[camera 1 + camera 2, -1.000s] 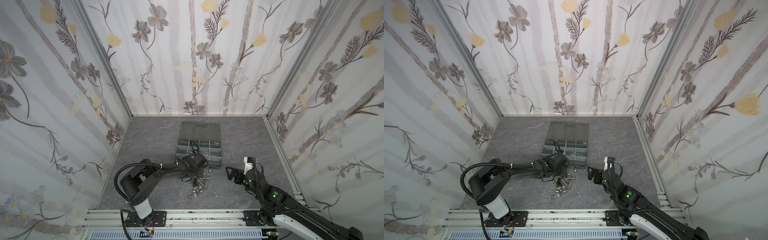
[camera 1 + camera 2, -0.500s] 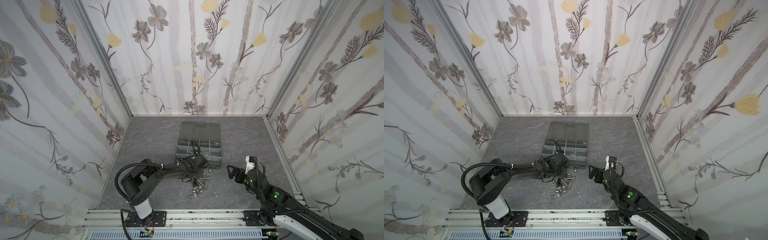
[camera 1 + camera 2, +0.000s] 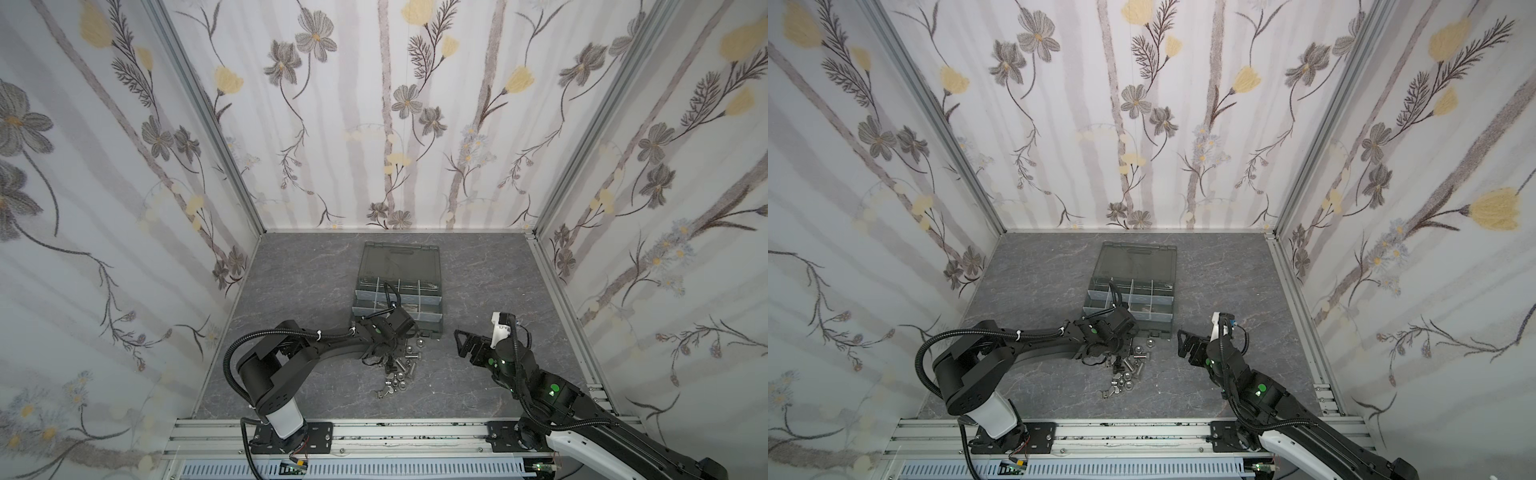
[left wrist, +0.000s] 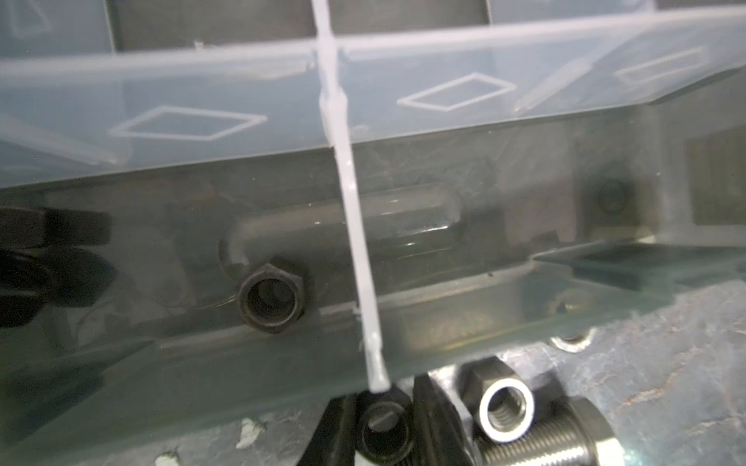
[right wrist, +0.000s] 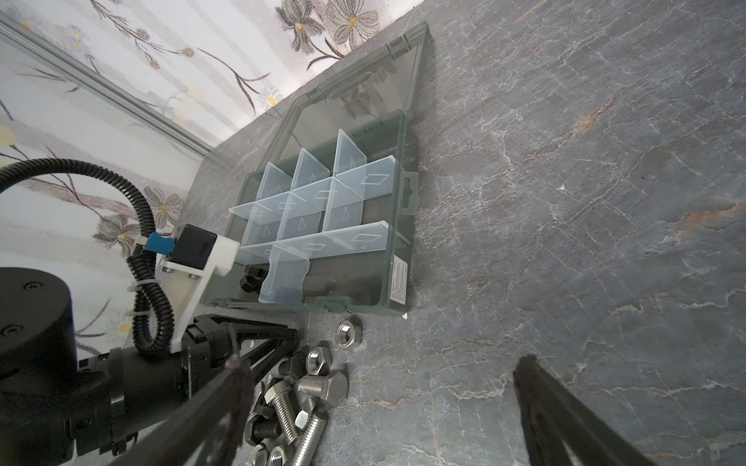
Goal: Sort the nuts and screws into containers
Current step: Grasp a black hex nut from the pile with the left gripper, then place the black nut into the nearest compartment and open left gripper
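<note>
The left gripper [image 4: 384, 433] was clenched on a small black piece [image 4: 383, 417], nut or screw I could not tell, at the edge of the pile [image 3: 398, 376] just in front of the open case [image 3: 397, 266]. The right gripper [image 3: 460, 344] hung to the right of the pile, its jaws spread wide and empty. Screws [image 5: 282, 403] and nuts [image 5: 349, 324] lay heaped on the table [image 3: 307, 282], and several black pieces [image 4: 269, 296] sat in a front compartment [image 4: 141, 226] of the case.

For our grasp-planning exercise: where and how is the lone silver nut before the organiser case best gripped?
Probably pinch the silver nut across two opposite outer flats, descending from above: it lies flat, hole up, with bare table around it, clear of the pile.
</note>
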`<state>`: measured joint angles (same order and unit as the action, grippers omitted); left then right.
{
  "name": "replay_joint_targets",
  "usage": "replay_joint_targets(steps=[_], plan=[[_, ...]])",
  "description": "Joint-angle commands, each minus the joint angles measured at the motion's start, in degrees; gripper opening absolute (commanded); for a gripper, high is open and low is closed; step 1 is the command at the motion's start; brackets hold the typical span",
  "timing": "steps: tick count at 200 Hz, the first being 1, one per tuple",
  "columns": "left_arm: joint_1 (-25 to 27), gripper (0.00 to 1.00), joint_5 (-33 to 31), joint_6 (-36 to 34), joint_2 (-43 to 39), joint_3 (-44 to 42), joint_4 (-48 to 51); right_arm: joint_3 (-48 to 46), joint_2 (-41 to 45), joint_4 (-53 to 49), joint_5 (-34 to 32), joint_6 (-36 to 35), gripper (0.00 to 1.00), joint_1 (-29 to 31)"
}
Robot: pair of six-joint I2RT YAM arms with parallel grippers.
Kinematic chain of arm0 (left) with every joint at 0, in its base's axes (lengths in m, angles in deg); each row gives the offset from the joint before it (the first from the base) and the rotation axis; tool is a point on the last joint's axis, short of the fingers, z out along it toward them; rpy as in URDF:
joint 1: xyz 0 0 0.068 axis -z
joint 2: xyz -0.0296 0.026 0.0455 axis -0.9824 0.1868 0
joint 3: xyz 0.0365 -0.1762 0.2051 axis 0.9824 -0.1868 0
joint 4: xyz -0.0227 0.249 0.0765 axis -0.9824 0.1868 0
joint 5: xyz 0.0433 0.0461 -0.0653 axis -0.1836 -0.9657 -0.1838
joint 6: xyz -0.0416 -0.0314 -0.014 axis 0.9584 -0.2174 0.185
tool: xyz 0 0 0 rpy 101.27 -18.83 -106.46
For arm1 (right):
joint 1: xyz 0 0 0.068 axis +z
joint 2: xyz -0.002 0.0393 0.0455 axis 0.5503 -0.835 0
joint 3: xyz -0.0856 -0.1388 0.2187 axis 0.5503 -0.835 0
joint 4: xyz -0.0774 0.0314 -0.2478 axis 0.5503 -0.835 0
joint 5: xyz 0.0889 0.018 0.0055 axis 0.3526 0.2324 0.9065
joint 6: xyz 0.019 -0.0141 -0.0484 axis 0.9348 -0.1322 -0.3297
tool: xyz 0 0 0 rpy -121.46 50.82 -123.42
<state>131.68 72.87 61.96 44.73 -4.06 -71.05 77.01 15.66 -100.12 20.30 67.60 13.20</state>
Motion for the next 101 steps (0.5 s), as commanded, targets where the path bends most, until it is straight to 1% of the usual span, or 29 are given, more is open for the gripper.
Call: replay_joint_targets(steps=[1,28,52,73,101], plan=[[0.06,0.23,0.72,0.29,-1.13,1.01,1.01,0.21,0.42,-0.74,-0.88,0.89,1.0,0.07],[0.03,0.23,0.83,-0.21,-2.79,1.4,1.36,-0.09,1.1,-0.9,-1.14,1.15,1.0,0.06],[0.09,0.23,2.22,-1.35,-4.44,1.67,1.44,-0.22,1.39,-0.9,-1.22,1.17,1.0,0.08],[0.1,0.23,1.91,-1.77,-6.26,1.66,1.55,-0.32,1.24,-0.9,-1.23,1.17,1.0,0.08],[-0.89,0.23,2.2,-1.62,-8.25,2.33,1.57,-0.3,1.19,-0.84,-1.21,1.19,1.0,0.08]])
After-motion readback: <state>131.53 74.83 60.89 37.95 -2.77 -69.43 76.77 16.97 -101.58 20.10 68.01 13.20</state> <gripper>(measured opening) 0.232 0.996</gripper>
